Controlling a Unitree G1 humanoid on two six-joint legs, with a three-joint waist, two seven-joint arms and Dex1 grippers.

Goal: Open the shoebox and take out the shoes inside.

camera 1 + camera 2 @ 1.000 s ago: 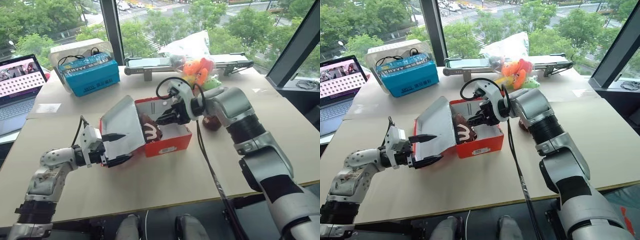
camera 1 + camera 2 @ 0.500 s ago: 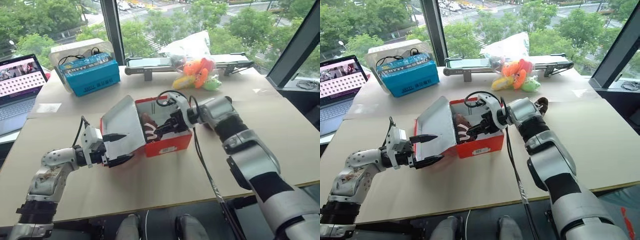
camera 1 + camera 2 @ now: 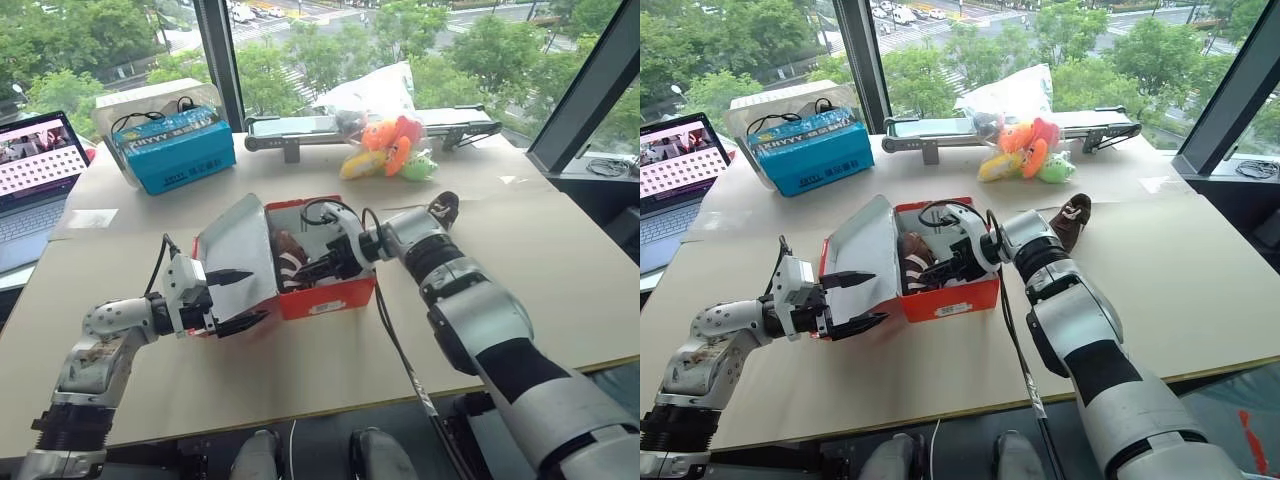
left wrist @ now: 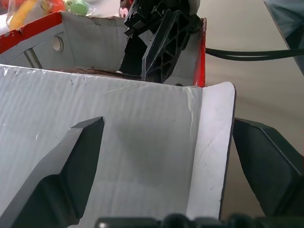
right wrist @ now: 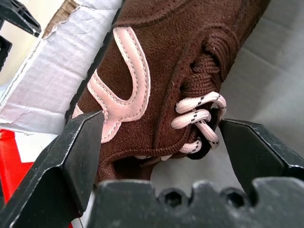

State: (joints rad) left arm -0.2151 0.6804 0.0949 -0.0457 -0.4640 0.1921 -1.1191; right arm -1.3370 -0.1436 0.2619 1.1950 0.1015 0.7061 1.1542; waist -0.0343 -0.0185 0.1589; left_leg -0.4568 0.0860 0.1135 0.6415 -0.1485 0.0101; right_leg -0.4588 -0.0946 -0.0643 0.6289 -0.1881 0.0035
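Jaws of the right gripper (image 3: 312,273) stand wide apart inside the open shoebox (image 3: 330,296) on the counter (image 3: 330,360), a second shoe (image 3: 1071,220) lying outside to its right; left gripper (image 3: 240,298) straddles the lid (image 3: 238,250), jaws apart. Left wrist view: lid (image 4: 118,142) between the fingers (image 4: 71,166). Right wrist view: brown shoe (image 5: 166,61) between spread fingers (image 5: 71,152), contact unclear.
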